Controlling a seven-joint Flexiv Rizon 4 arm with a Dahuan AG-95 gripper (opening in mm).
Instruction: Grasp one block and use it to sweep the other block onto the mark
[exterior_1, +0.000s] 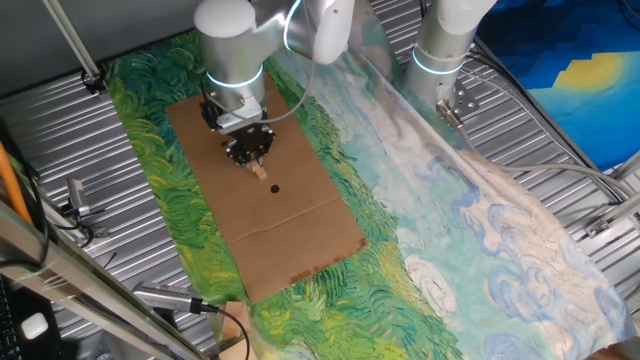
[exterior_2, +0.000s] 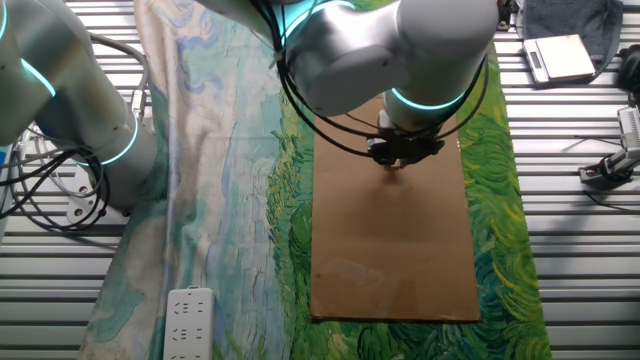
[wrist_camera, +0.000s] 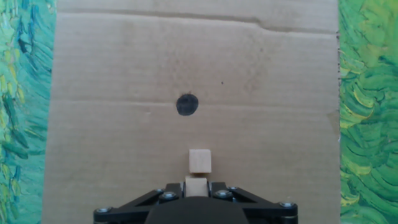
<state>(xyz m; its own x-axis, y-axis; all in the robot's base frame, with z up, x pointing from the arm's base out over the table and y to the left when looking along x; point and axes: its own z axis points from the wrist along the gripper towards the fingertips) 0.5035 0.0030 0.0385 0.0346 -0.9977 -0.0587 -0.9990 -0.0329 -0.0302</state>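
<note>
In the hand view my gripper (wrist_camera: 196, 186) is shut on a small tan cube (wrist_camera: 196, 185) held between its black fingers at the bottom edge. A second tan cube (wrist_camera: 200, 160) lies on the cardboard directly ahead, touching or nearly touching the held one. The mark (wrist_camera: 187, 104), a round black dot, sits further ahead and slightly left, a clear gap from the free cube. In one fixed view the gripper (exterior_1: 254, 158) hovers low over the cardboard with a cube (exterior_1: 260, 167) below it and the mark (exterior_1: 275, 188) just beyond. In the other fixed view the gripper (exterior_2: 400, 152) hides the cubes.
The brown cardboard sheet (exterior_1: 290, 230) lies on a green and blue painted cloth (exterior_1: 420, 200). A crease runs across the cardboard (wrist_camera: 186, 18) past the mark. A second robot base (exterior_1: 445, 45) stands at the back. A power strip (exterior_2: 187, 320) lies on the cloth.
</note>
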